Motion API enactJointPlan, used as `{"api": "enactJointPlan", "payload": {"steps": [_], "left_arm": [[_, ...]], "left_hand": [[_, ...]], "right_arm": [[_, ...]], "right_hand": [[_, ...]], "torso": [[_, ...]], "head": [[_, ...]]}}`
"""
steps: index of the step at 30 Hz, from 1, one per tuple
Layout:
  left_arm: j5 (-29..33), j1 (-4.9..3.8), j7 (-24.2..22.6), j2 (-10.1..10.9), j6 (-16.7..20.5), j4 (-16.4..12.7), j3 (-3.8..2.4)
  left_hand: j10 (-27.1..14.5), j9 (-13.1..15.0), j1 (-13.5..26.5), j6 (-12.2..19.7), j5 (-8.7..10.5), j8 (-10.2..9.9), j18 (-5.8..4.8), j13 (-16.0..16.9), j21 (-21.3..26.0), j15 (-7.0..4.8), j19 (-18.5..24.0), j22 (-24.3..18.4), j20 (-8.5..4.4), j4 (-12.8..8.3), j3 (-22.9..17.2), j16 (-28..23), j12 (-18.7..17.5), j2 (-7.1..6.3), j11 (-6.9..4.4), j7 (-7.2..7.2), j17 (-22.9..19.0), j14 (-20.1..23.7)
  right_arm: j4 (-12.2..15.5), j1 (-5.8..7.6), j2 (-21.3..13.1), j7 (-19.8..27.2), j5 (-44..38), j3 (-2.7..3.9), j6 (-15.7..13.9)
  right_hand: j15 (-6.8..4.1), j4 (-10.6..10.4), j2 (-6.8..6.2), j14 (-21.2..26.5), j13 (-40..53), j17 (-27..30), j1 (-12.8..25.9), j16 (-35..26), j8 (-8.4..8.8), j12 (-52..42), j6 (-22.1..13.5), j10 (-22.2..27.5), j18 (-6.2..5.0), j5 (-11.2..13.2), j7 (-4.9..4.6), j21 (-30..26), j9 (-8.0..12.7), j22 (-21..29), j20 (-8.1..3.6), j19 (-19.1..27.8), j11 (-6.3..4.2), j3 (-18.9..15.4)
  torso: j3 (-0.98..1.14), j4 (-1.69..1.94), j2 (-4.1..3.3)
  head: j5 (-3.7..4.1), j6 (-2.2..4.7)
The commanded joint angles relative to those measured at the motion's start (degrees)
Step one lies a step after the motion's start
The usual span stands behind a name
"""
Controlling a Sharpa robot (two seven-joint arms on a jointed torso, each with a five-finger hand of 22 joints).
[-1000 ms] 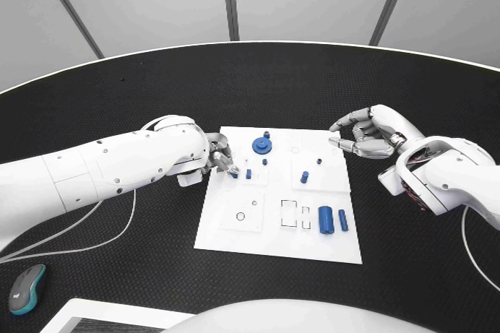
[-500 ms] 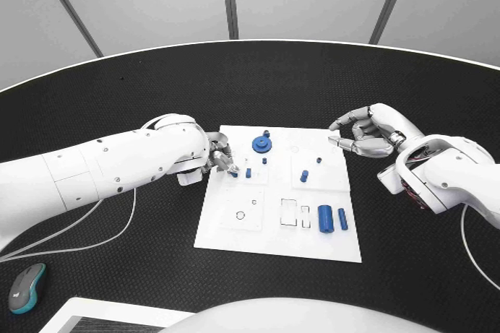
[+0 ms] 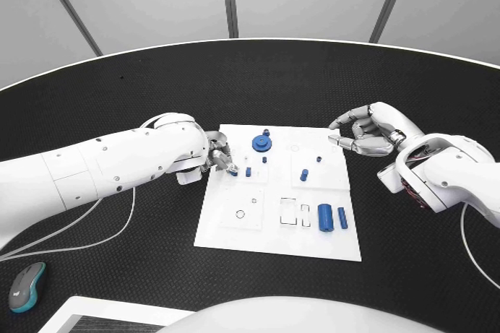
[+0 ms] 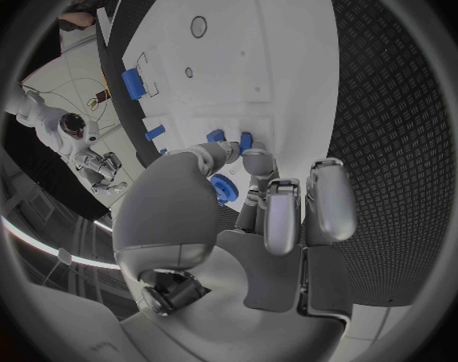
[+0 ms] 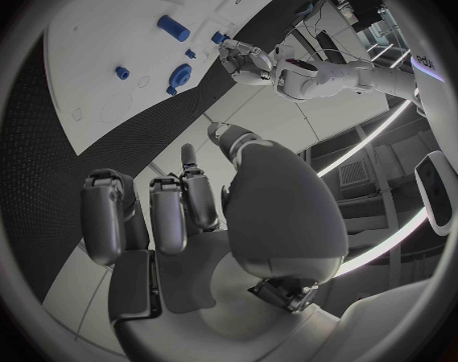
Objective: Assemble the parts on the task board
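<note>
A: Left robot hand (image 3: 219,158) is at the left edge of the flat white rectangular task board (image 3: 235,232), fingertips down on a small blue peg (image 3: 233,173) there. Looks pinched between thumb and a finger in the left wrist view, other fingers curled beside it.

B: Right robot hand (image 3: 365,133)?

A: Just off the board's far right corner, above the black textured worktop (image 3: 136,94). Fingers curled in, thumb close to a fingertip, nothing visible in it. No contact with the board.

B: Parts on the board?

A: Round blue gear-like disc with a knob (image 3: 261,143) near the board's far edge, standing in it. Tiny blue stub (image 3: 264,160) just nearer than the disc. Short blue pin (image 3: 248,172) beside the left robot hand's peg. Another small blue peg (image 3: 304,176) right of board centre, tiny blue dot (image 3: 318,159) beyond it. Thick blue cylinder (image 3: 326,217) lying on the board's near right part, slim blue bar (image 3: 343,218) just right of it, both lengthwise along the board.

B: Empty spots?

A: Rectangular outlines (image 3: 289,211) just left of the thick cylinder, a small round hole (image 3: 240,215) on the board's near left part.

B: Anything else?

A: Grey and teal computer mouse (image 3: 23,287) on the worktop, well left of the board's near corner. White cable (image 3: 94,232) trails across the worktop under the left arm. White flat object (image 3: 99,317) at the worktop's near edge, can't tell what.
</note>
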State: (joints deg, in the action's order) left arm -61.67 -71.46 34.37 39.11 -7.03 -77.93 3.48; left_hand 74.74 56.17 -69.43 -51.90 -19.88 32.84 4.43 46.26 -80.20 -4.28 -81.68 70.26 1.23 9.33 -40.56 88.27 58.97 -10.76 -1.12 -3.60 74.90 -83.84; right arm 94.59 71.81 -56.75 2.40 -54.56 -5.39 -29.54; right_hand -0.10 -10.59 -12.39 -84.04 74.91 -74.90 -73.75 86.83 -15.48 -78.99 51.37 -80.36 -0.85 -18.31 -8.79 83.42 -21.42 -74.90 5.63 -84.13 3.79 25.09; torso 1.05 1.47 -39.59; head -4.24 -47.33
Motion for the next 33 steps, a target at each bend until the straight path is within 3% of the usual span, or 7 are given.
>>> {"api": "enactJointPlan", "payload": {"steps": [1,33], "left_arm": [[0.0,0.0,0.02,-0.01,0.1,0.02,0.0],[0.01,0.0,0.44,-1.66,-0.69,1.54,0.0]], "left_hand": [[0.01,0.1,-0.13,-0.15,-0.1,0.19,-0.4,-0.06,-0.4,-0.39,-0.43,0.05,-0.02,-6.14,-6.62,0.34,0.04,0.37,-0.2,0.43,13.09,-5.53],[0.02,0.12,0.02,-0.19,-0.04,0.24,-0.38,-0.25,-0.35,-0.39,-0.39,-0.05,-0.02,-6.21,-6.76,0.32,-0.08,0.31,-0.21,0.44,13.06,-5.52]], "right_arm": [[0.0,0.0,0.01,0.01,0.0,0.0,0.0],[-0.05,0.0,0.06,0.05,0.0,0.0,0.04]], "right_hand": [[-0.53,-0.36,-0.02,-4.41,4.44,-8.85,-0.51,-0.29,-0.35,-0.05,-0.25,-0.22,-0.92,-0.29,0.08,-0.26,-0.05,-10.04,-0.44,-2.94,-0.04,0.12],[-0.55,-0.41,-0.07,-4.42,4.45,-8.86,-0.53,-0.32,-0.47,-0.05,-0.26,-0.24,-0.93,-0.6,0.09,-0.34,-0.09,-10.01,-0.47,-2.94,-0.05,0.17]], "torso": [[0.0,-0.01,0.0],[0.06,-0.07,0.03]], "head": [[-0.01,-0.04],[0.39,-0.43]]}}
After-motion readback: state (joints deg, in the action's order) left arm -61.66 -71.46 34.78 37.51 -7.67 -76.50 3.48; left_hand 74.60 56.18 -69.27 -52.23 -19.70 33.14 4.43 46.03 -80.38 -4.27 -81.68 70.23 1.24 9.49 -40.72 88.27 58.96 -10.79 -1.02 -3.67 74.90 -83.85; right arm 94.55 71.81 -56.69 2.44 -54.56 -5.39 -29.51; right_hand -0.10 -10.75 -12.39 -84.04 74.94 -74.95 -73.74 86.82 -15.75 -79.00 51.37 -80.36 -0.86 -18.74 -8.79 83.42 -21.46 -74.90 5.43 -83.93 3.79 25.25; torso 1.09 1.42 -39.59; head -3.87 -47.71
